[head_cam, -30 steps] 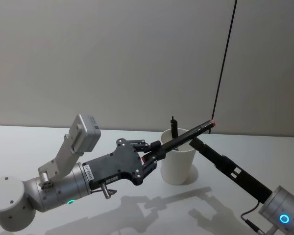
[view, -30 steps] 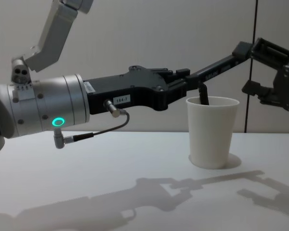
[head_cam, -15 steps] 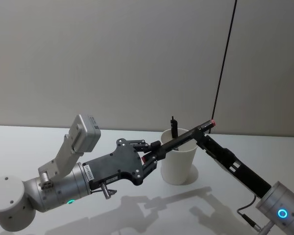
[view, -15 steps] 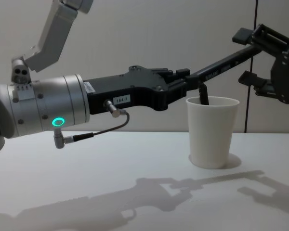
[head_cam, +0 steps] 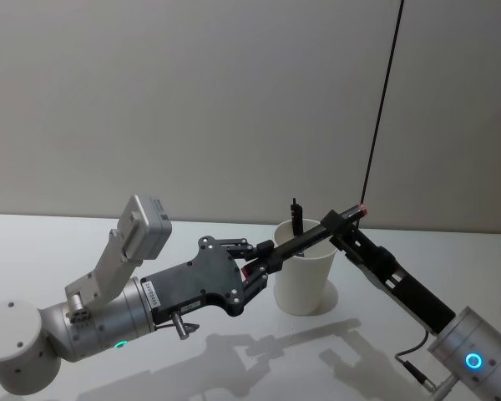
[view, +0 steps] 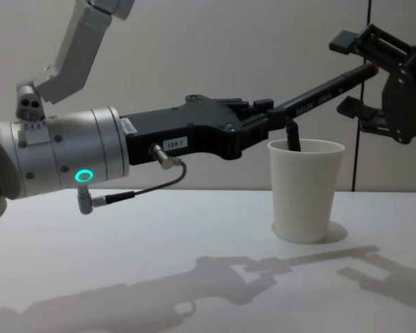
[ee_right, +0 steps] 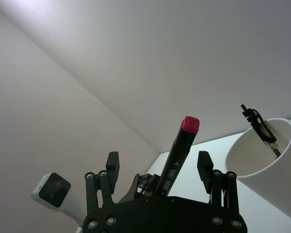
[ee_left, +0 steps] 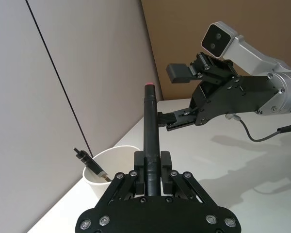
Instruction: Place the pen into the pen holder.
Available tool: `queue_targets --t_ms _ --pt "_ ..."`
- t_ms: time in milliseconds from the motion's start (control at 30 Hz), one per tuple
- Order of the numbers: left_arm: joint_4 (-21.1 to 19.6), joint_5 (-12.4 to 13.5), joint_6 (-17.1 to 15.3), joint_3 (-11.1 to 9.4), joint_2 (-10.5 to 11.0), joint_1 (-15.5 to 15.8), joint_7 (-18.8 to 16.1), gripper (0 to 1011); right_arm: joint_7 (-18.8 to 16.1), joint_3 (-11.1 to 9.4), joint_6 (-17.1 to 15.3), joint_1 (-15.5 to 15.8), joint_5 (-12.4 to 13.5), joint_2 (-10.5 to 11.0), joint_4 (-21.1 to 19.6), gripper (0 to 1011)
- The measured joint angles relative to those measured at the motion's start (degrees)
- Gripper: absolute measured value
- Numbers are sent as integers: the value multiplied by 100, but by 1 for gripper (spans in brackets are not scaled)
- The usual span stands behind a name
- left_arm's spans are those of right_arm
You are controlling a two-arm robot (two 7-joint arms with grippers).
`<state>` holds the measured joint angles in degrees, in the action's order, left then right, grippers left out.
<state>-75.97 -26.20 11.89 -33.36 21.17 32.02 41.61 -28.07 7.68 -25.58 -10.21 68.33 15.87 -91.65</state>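
Clamping slim black red-capped pen (head_cam: 317, 237) in left end effector (head_cam: 263, 255), slanted above plain white paper cup (head_cam: 303, 280) on white counter (head_cam: 33, 251); straddling its red tip with right end effector (view: 347, 74), spread apart, probably to take over and upend it.

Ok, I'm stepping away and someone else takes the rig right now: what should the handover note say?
Left pincer: shut on the pen, held slanted above the cup.
Right pincer: open, fingers either side of the pen's red end, not gripping.
Cup: upright, with another pen inside.
Done: pen picked up, over the cup.
Left: get it into the cup and release.
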Motion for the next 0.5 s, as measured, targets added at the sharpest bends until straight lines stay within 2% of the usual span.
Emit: queue_targets --t_ms 500 --pt "0 0 0 0 0 0 0 197 299 27 227 19 26 -128 -48 1001"
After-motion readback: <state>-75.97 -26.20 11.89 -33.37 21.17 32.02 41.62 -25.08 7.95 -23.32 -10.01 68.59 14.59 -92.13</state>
